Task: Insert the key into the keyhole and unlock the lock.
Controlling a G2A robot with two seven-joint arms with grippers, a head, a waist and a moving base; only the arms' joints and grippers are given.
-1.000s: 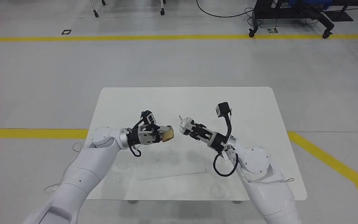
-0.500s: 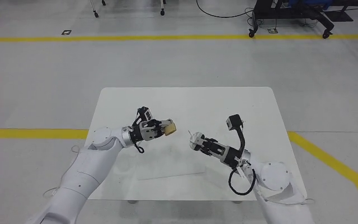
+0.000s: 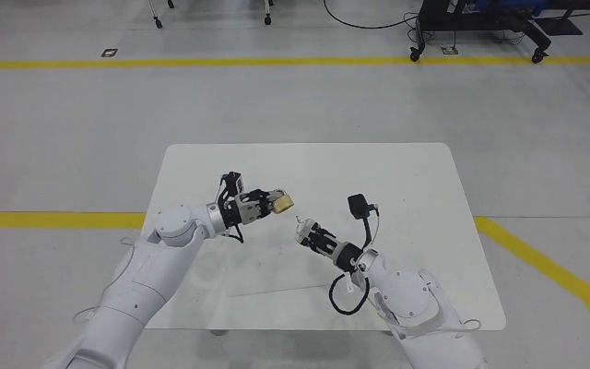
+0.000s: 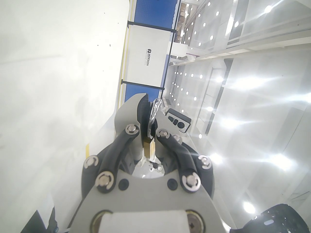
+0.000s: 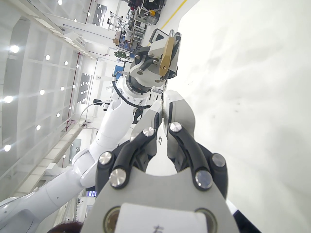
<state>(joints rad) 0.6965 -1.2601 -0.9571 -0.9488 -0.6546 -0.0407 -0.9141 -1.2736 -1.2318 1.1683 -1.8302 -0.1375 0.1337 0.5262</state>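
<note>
A brass padlock (image 3: 283, 202) is held above the white table (image 3: 406, 175), with my left gripper (image 3: 267, 203) shut on it. In the left wrist view the lock's brass body (image 4: 148, 147) and silver shackle (image 4: 155, 111) sit between the closed fingers. My right gripper (image 3: 304, 231) hangs just right of and nearer than the lock, a small gap apart. It is shut on a thin key (image 5: 161, 109) seen edge-on. In the right wrist view the padlock (image 5: 167, 55) faces the key's tip, its brass end turned toward my right gripper (image 5: 165, 103).
The table's rounded edge (image 5: 184, 15) and a yellow floor line (image 3: 55, 220) lie beyond. The right arm's own black wrist camera (image 3: 357, 205) stands above the right forearm.
The right gripper with the key drew back from the lock toward the near side, then moved left toward it again. The left gripper carried the lock slightly right and toward the far edge.
</note>
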